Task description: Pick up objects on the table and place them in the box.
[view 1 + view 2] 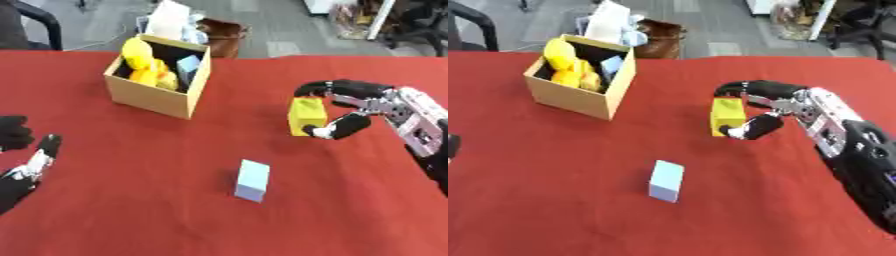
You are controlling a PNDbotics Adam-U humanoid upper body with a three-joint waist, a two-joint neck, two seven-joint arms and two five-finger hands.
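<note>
1. The left hand [22,160] hovers over the near left edge of the red table [131,200]. Its black fingers point level to the right and look relaxed, holding nothing. Most of the arm is cut off by the picture's edge, and in the right eye view only a sliver of the hand shows.
2. Farther back on the left stands an open cardboard box [157,95], turned so one corner faces the viewer. Inside are yellow things [144,62] and a pale blue piece [188,64]; their exact shapes are hard to make out.
3. Near the middle of the table, closer to the viewer, a light blue block [252,180] stands upright, well apart from both hands and from the box.
4. To the right of centre is a yellow block [307,114], held by the right hand [367,102]. The fingers curl over its top and the thumb comes in under its near lower corner, so the block is pinched between them. Whether the block touches the table cannot be told.
5. The right arm enters from the right edge, with its silver wrist and black forearm partly cut off.
</note>
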